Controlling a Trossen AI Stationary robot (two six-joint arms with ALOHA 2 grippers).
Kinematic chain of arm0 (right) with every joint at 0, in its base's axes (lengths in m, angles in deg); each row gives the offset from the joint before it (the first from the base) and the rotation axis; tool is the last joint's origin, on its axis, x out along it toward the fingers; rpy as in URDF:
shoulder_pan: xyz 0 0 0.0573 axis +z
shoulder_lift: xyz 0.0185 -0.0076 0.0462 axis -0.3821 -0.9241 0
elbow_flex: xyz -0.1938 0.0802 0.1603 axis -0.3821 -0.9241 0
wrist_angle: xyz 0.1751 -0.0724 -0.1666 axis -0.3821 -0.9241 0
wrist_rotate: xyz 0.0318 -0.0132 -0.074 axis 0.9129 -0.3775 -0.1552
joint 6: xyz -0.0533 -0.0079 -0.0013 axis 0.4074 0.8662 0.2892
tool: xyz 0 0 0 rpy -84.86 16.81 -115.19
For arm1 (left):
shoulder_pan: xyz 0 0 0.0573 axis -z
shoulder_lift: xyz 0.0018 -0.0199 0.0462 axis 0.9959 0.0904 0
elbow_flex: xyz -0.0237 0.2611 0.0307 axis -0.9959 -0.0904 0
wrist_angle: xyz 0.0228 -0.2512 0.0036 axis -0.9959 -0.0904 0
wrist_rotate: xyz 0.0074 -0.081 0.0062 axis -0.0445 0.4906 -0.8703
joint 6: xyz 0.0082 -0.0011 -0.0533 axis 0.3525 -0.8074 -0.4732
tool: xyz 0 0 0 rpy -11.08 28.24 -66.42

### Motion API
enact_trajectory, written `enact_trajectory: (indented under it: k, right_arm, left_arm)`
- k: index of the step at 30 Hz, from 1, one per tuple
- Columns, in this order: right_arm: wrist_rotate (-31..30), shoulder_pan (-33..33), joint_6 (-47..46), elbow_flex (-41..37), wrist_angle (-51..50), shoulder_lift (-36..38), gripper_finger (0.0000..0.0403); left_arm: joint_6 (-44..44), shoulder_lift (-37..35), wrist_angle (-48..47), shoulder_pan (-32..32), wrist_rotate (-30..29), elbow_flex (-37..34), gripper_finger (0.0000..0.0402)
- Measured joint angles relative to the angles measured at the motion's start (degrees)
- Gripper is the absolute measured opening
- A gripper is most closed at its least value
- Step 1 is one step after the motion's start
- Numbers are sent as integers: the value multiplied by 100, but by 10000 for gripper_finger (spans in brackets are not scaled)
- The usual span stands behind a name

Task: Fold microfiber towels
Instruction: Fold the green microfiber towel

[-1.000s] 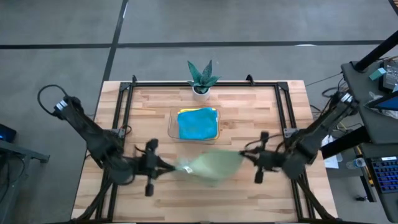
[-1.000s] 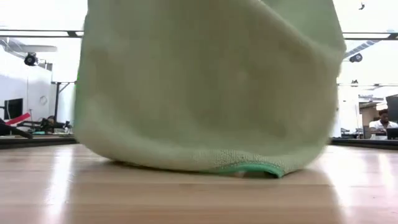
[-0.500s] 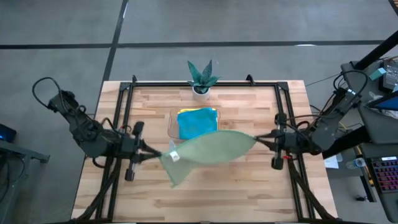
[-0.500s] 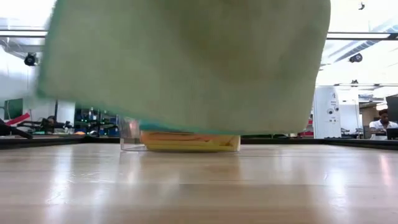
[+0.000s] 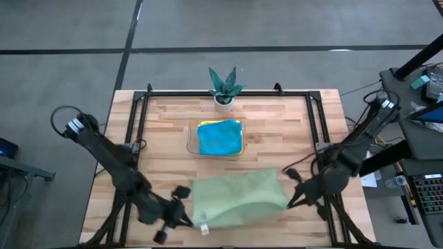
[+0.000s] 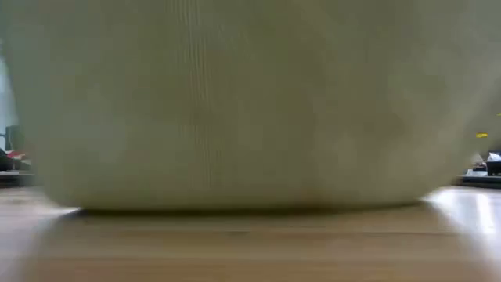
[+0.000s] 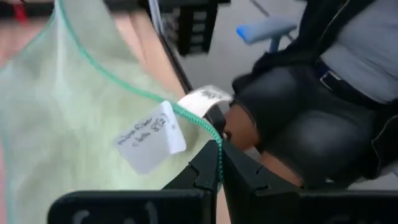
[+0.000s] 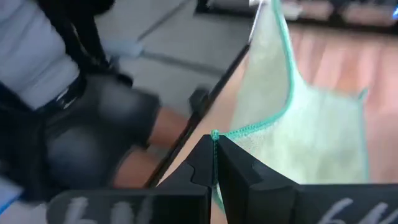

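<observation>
We hold the soft pale green microfiber towel (image 5: 239,199) low in the frame, left fingers (image 7: 219,163) and right fingers (image 8: 213,151) each pinching a corner to spread it flat on the table (image 5: 277,124).

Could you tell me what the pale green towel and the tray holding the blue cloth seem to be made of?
The pale green towel looks like soft, matte microfiber: it drapes limply and has a stitched green edge and a sewn-in label. The tray seems clear, glossy plastic, since the wood shows through its rim.
</observation>
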Motion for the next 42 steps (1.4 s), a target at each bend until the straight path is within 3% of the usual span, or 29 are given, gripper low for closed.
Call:
enact_trajectory:
  k: [7, 13, 19, 25, 30, 42]
  right_arm:
    - [157, 298, -1376, -244, 215, -1093, 8]
    - [60, 343, -1888, -245, 335, -2001, 8]
    - [-495, 173, -1855, -245, -106, -2104, 8]
    - [-1423, -37, -1837, -245, -957, -1805, 8]
    - [-2224, -222, -1730, -245, -1452, -1792, 8]
    - [-2741, -549, -1682, -261, -1796, -1828, 8]
  left_arm:
    - [-1421, 1384, 466, 8, 235, 19, 0]
    - [-1822, 2007, 501, -14, 335, 2, 0]
    - [-1914, 1855, -258, -81, -22, -25, 0]
    - [-2326, 1507, -1649, -89, -1127, -50, 0]
    - [-2273, 1412, -1743, -229, -1303, -199, 0]
    - [-2415, 1419, -1817, -669, -1987, -860, 0]
